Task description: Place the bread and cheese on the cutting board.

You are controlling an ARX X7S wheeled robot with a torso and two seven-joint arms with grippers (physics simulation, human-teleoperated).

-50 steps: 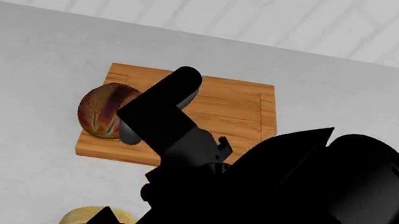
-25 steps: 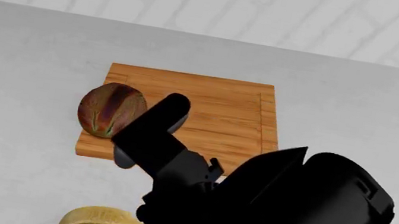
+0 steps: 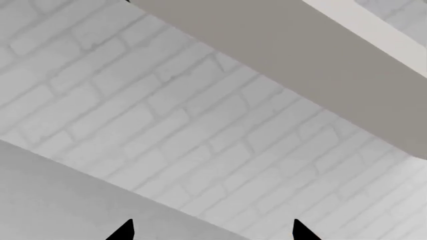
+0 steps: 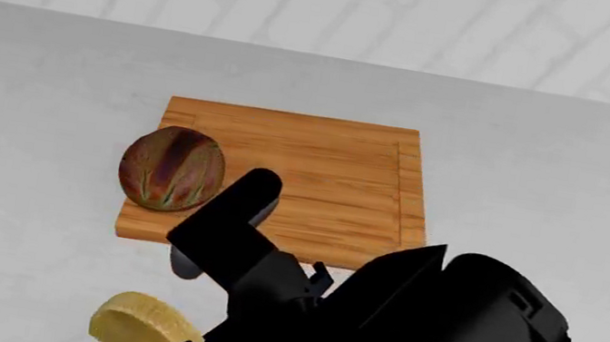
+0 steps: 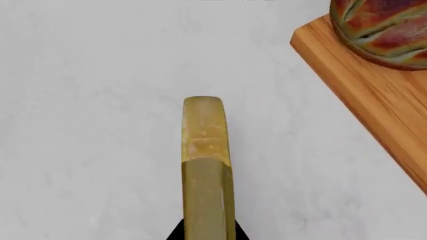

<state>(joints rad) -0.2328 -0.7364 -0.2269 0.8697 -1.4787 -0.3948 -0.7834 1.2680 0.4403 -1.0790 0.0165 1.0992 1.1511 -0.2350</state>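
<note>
Head view shows the bread (image 4: 172,169) lying on the left end of the cutting board (image 4: 328,184), which rests on the pale grey counter (image 4: 35,92) before a white brick wall (image 4: 332,1). The bulky black right arm (image 4: 402,333) blocks the board's near edge. The right gripper (image 5: 207,234) clamps the cheese (image 5: 205,165) edge-on, just off the board. The left gripper (image 3: 210,232) shows only two fingertips, spread apart around nothing.
</note>
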